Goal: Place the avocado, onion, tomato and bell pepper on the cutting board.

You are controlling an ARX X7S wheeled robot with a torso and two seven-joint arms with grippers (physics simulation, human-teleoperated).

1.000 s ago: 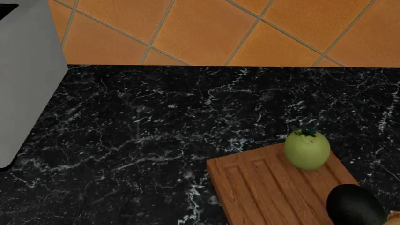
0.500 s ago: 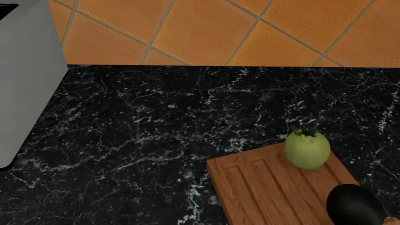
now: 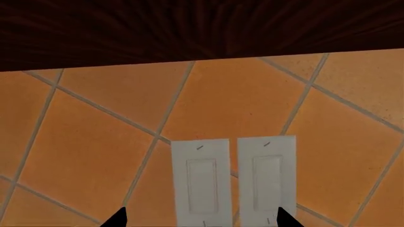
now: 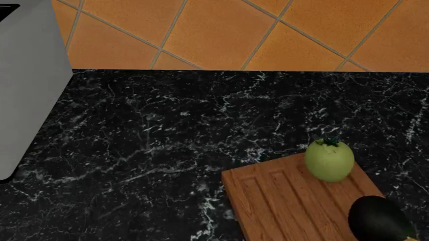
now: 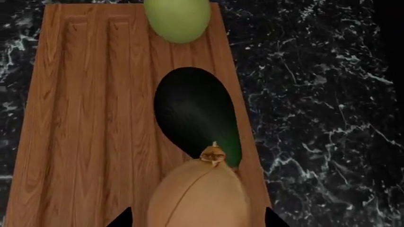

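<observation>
Up close, the onion (image 5: pixel 198 194) — tan, papery, brown-tipped — touches the avocado (image 5: pixel 196 113).

The cutting board (image 5: pixel 82 118) is seen as warm-brown wood with lengthwise grain and grooves. A black, white-veined, marble-like finish is shown by the surface (image 4: pixel 168 130). The tomato (image 4: pixel 329 159) is smooth and softly matt, the avocado (image 5: pixel 192 113) dark and glossy, the onion (image 5: pixel 198 194) tan and papery. Orange tiles (image 3: pixel 94 142) are matt; the switch plates (image 3: pixel 233 179) look like smooth white plastic.
</observation>
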